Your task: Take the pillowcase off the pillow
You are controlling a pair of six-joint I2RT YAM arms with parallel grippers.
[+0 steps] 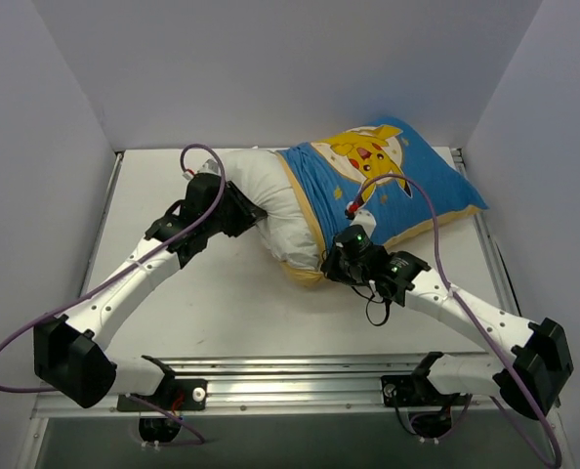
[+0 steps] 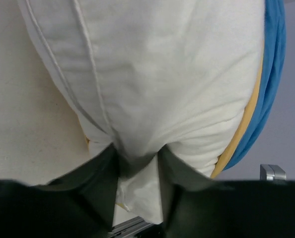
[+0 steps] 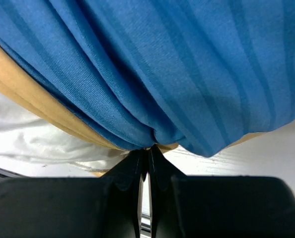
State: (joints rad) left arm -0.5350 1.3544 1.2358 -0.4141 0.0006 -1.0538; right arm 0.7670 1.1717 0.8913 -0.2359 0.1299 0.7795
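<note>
Where grey walls (image 1: 270, 68) enclose the white, perhaps grained table (image 1: 241, 303), the pillow (image 1: 270, 205) lies.

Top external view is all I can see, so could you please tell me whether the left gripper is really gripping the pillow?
Observer: No. The left wrist view shows the left gripper partly open at the white pillow, with a gap between its fingers.
Operator: Thank you. What does the other arm hold?
Observer: The right gripper is shut on a bunched blue fold of the pillowcase, with its fingers almost touching.
Operator: Is the trim in that pinch too?
Observer: Yes, the yellow trim gathers into the same pinch and shows on both sides of the fingertips.
</note>
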